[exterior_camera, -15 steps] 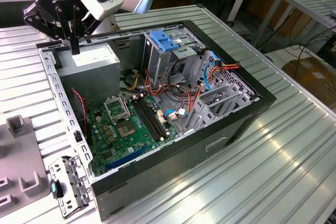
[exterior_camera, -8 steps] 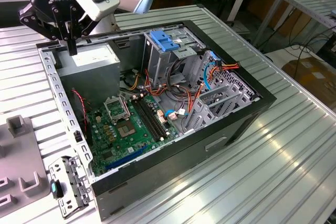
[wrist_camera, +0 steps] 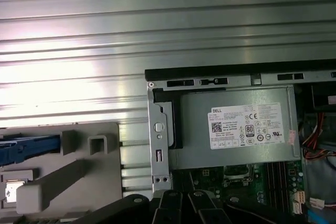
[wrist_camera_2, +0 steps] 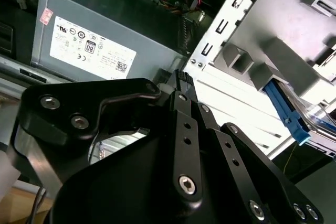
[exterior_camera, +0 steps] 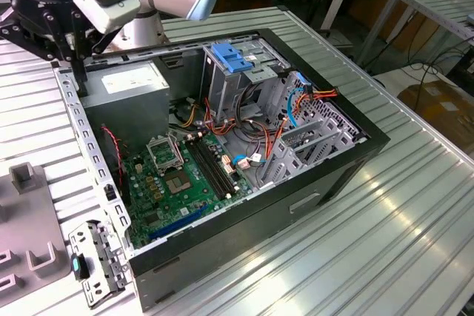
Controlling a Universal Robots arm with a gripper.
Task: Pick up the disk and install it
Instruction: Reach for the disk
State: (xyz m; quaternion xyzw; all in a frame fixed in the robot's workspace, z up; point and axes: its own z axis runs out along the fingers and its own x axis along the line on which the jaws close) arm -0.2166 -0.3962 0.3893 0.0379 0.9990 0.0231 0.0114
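The gripper (wrist_camera_2: 180, 78) has its jaws pressed together, pinching nothing. Just past the jaws lies the grey power-supply box (wrist_camera_2: 105, 35) inside the open computer case (exterior_camera: 222, 246). The blue-framed disk (wrist_camera: 27, 148) rests well apart from the jaws, in a grey holder (wrist_camera: 63, 179) outside the case.

We see a grey power-supply box (exterior_camera: 129, 86) just beside the gripper (exterior_camera: 74, 57), inside an open computer case (exterior_camera: 326, 183); farther from it sit a green motherboard (exterior_camera: 178, 175) and a blue-latched drive cage (exterior_camera: 220, 88), all on a ribbed metal table (exterior_camera: 400, 242).
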